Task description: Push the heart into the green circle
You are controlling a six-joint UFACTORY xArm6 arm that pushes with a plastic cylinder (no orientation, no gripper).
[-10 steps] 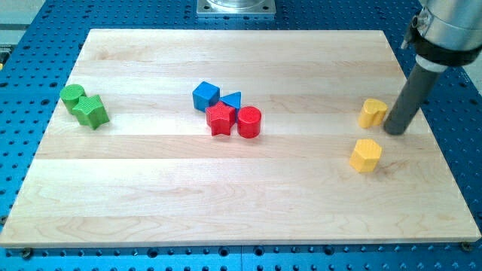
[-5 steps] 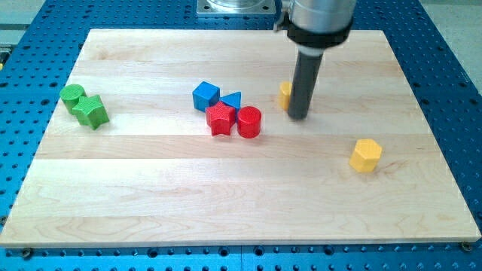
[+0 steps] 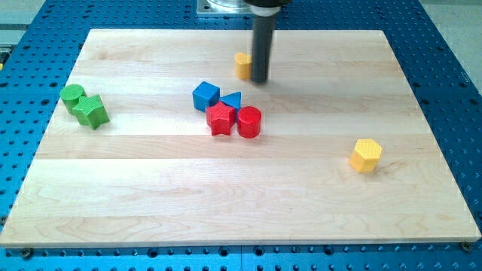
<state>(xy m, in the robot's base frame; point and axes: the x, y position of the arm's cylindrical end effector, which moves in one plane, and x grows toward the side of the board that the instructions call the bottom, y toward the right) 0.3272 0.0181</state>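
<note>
The yellow heart [image 3: 242, 65], partly hidden by the rod but with its lobed top still showing, is found near the board's top edge, touching my tip [image 3: 259, 80] on the tip's left as the view shows it. No pincer is fitted, so nothing is grasped or released; the rod merely bears against the block's right side. That placement is judged deliberate: with the tip on the side away from the goal, a push is directed toward the view's left.

The green circle [image 3: 72, 95] is taken as the landmark. The heart lies well apart from it, to its right and somewhat higher in the view, so the task is judged far from complete. A green star [image 3: 93, 112] is seen touching the circle on its lower right, which may be struck first if the heart is brought in from below.

Further to the circle's right, below the heart's line, a cluster is formed by a blue cube [image 3: 205, 96], a blue triangle [image 3: 231, 100], a red star [image 3: 220, 118] and a red cylinder [image 3: 249, 121]. The heart's high position is judged to keep it clear of these. A yellow hexagon [image 3: 366, 155] sits alone, farthest from the circle.
</note>
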